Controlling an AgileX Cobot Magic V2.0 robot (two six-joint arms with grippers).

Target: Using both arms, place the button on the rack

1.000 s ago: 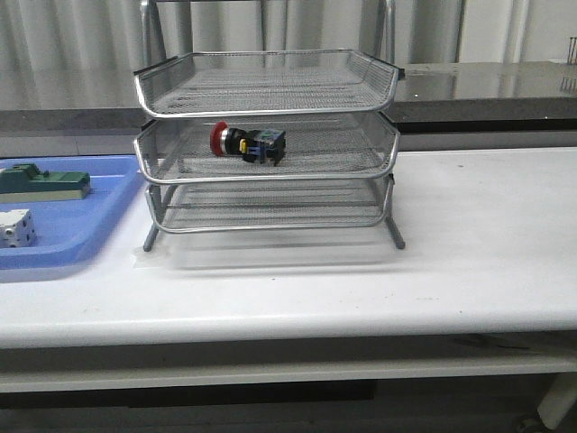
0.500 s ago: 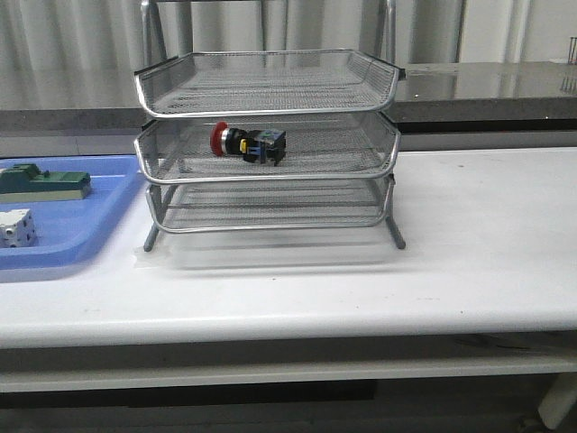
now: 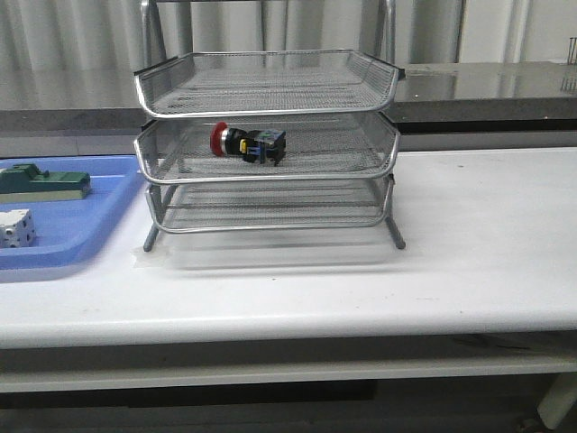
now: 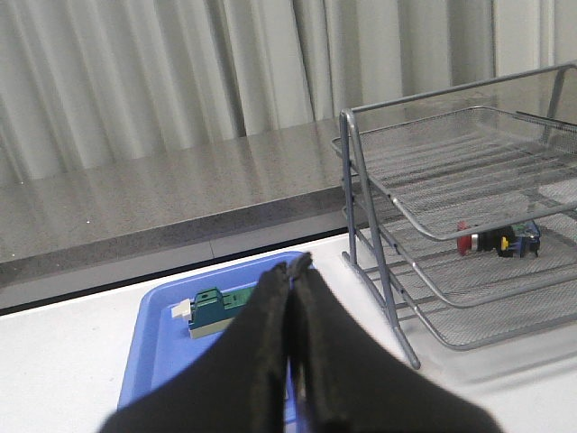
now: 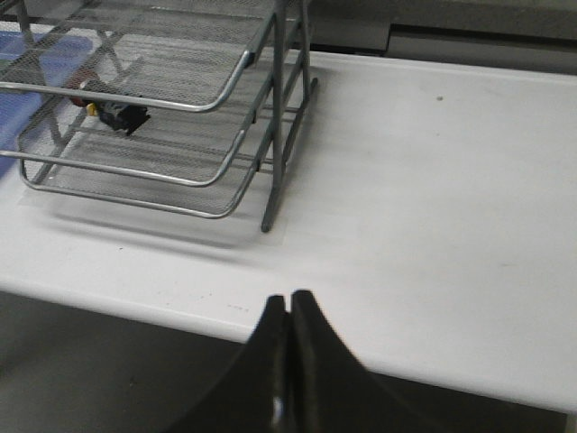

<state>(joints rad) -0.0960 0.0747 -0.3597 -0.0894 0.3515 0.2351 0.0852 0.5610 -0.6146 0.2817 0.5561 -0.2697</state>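
The button [image 3: 247,143], red head to the left, lies on its side on the middle tier of the silver wire-mesh rack [image 3: 270,173]. It also shows in the left wrist view [image 4: 494,241] and the right wrist view [image 5: 113,110]. Neither arm shows in the front view. My left gripper [image 4: 291,268] is shut and empty, held back above the blue tray, well apart from the rack [image 4: 451,234]. My right gripper [image 5: 289,300] is shut and empty, over the table's front edge, well apart from the rack [image 5: 225,153].
A flat blue plastic tray [image 3: 90,230] lies left of the rack and holds a green flat block [image 3: 45,184] and a white cube-like block [image 3: 16,228]. The green block also shows in the left wrist view [image 4: 216,309]. A grey counter runs behind the table.
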